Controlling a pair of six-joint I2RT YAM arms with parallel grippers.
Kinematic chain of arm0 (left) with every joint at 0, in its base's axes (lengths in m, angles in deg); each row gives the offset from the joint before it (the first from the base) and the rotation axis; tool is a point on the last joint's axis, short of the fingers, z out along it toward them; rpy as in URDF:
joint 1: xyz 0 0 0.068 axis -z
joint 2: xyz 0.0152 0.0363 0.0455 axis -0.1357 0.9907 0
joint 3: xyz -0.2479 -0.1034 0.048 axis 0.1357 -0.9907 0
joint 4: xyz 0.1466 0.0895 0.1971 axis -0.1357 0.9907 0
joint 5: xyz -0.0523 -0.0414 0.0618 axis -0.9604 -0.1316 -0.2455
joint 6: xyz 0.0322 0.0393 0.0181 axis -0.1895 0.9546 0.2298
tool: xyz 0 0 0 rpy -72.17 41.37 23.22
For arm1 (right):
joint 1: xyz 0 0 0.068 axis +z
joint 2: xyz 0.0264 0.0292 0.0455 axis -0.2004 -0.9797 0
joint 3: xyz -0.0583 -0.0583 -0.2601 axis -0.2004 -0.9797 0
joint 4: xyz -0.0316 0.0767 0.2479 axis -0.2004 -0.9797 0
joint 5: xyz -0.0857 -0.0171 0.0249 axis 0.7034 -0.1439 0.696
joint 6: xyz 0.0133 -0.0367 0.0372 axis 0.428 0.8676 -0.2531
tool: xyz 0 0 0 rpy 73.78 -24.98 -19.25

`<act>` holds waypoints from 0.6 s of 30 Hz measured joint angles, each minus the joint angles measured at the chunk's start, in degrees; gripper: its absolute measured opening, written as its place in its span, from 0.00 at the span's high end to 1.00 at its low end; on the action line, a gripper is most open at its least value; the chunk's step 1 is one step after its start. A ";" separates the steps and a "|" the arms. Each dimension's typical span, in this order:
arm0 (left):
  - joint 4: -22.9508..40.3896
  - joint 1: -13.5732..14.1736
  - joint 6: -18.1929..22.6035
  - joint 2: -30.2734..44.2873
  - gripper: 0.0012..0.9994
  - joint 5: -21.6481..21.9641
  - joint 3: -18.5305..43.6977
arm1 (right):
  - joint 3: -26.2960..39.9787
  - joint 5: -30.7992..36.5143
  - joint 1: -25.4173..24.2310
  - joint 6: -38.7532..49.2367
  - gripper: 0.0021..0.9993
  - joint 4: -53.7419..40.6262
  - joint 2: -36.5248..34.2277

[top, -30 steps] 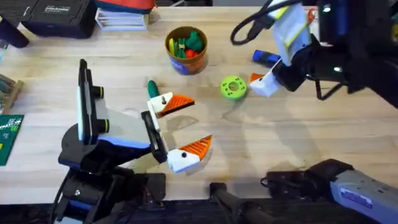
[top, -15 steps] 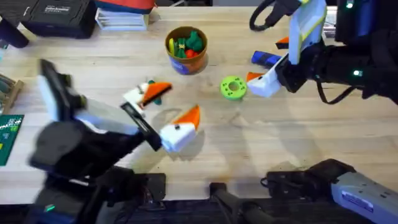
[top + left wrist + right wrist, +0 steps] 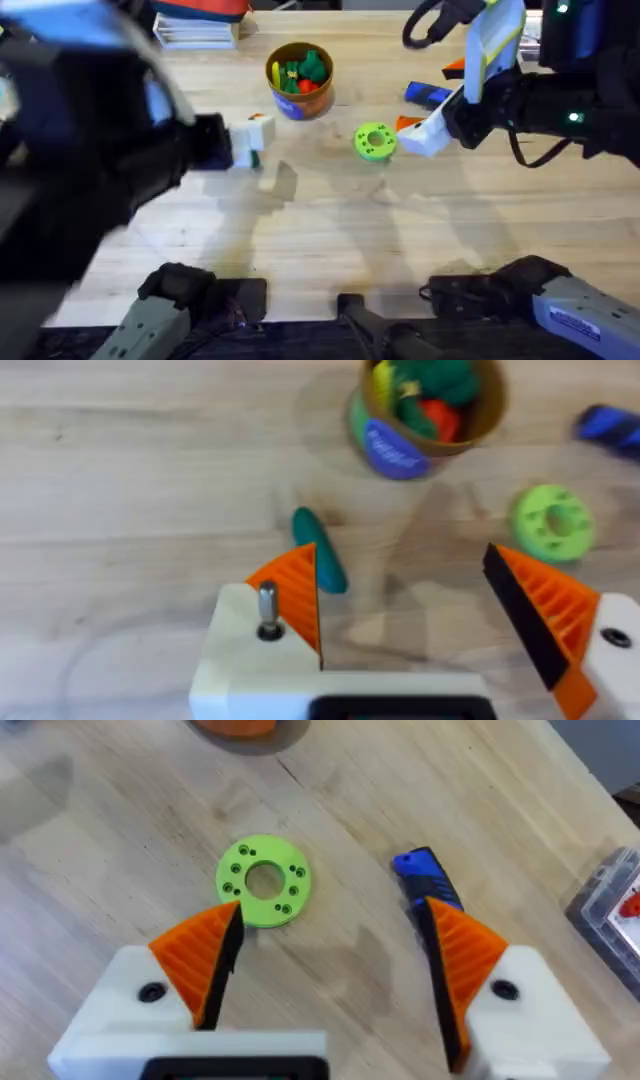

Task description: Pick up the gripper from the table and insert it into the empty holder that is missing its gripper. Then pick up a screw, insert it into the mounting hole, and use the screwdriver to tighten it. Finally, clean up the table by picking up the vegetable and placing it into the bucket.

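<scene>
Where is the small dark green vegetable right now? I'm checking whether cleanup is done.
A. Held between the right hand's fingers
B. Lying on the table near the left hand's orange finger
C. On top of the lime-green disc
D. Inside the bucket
B: the left wrist view shows the vegetable lying on the bare table beside the left hand's orange finger, apart from the bucket and the disc.

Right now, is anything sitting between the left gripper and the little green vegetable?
Nothing visible does. In the left wrist view the vegetable lies on bare table just beyond the open left gripper, by one orange finger.
</scene>
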 joint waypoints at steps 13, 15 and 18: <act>-3.17 -0.31 -3.71 31.64 0.01 0.72 4.86 | 0.00 -0.02 0.00 0.00 0.01 -0.19 0.00; -3.45 -0.31 -7.19 33.99 0.01 0.57 4.86 | 0.00 -0.02 0.00 -0.01 0.01 -0.26 0.00; -5.55 -0.31 -11.61 36.55 0.01 0.59 4.86 | 0.00 -0.02 0.00 0.00 0.01 -0.24 0.00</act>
